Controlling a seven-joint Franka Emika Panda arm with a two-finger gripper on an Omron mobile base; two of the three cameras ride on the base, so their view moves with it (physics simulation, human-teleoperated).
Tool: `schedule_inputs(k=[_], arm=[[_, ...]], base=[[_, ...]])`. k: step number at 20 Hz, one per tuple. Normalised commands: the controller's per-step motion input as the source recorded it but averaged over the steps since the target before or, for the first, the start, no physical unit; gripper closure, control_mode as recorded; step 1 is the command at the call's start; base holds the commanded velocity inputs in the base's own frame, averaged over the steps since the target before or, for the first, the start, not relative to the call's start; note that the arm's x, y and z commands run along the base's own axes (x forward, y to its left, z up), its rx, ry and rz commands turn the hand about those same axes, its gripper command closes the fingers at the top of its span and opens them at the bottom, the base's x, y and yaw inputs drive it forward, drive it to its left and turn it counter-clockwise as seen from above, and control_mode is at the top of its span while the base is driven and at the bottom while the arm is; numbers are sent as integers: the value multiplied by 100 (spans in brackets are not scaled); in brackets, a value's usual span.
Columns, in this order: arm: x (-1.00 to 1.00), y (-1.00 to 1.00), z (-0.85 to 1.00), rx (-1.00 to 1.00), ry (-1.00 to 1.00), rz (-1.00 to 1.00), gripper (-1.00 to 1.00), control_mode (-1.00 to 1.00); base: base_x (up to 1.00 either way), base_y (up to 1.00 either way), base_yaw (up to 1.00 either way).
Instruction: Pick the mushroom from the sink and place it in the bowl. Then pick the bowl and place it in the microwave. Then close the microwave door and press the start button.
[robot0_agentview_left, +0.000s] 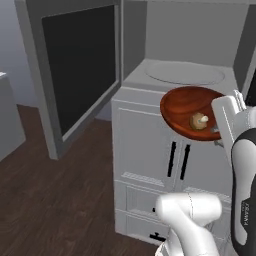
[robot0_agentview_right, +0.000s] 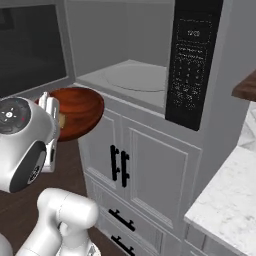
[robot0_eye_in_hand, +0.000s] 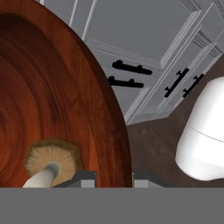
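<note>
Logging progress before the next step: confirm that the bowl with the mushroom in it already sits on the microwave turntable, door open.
Not quite. The bowl, mushroom inside, is held by the gripper in the air in front of the cabinet, below the microwave opening. The left base view shows the turntable bare. The microwave door is open.

1. The bowl (robot0_agentview_left: 185, 107) looks like polished reddish-brown wood, glossy, with visible grain.
2. The mushroom (robot0_eye_in_hand: 53, 159) has a matt tan cap and a smooth pale stem.
3. The microwave door (robot0_agentview_left: 80, 65) holds smooth black glass in a matt grey frame.
4. The floor (robot0_agentview_left: 55, 200) is dark wood planking.
5. The surface (robot0_agentview_right: 230, 200) looks like pale veined marble.
</note>
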Motion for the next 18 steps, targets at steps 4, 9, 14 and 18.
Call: schedule_inputs(k=[4,9,14,18], arm=[[0,0,0,0,0,0,100,100],[0,0,0,0,0,0,100,100],[0,0,0,0,0,0,100,100],[0,0,0,0,0,0,100,100]], base=[[21,-14,40],[26,-25,21],[56,-23,4],[71,-12,4]])
